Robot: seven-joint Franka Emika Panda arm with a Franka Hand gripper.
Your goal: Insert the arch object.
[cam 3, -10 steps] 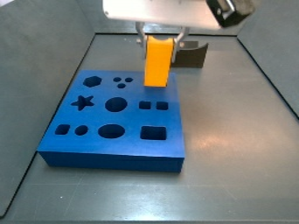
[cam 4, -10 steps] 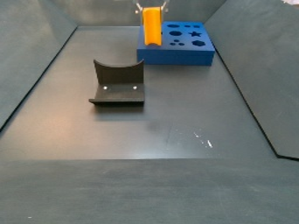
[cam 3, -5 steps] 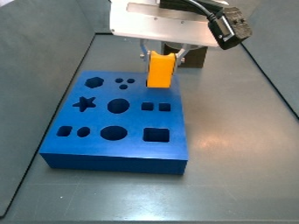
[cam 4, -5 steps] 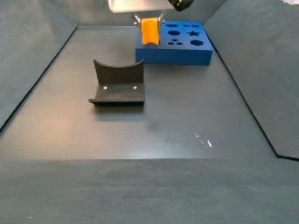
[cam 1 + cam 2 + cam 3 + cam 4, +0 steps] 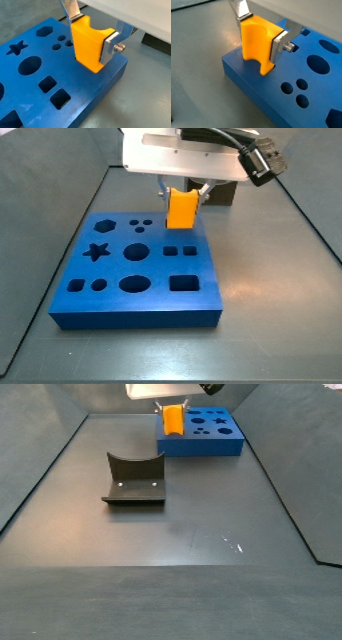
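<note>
My gripper (image 5: 91, 32) is shut on a bright orange block (image 5: 87, 47) with a rounded U-shaped notch, the arch object. It also shows in a wrist view (image 5: 256, 45), notch at its lower end. The silver fingers (image 5: 279, 42) clamp its two sides. The gripper (image 5: 183, 190) holds it upright partly in its hole at the far end of the blue board (image 5: 154, 268), beside the small holes. It touches the board. In a side view the gripper (image 5: 171, 406) and the arch object (image 5: 173, 422) are at the board's (image 5: 201, 446) left end.
The dark fixture (image 5: 134, 481) stands on the grey floor, apart from the board; in a side view it (image 5: 222, 192) is just behind the gripper. The board (image 5: 80, 85) has star, round, square and hexagon holes. Dark walls ring the floor.
The gripper has come down with the orange arch object, partly into the board. The board looks slightly shifted in one side view.
</note>
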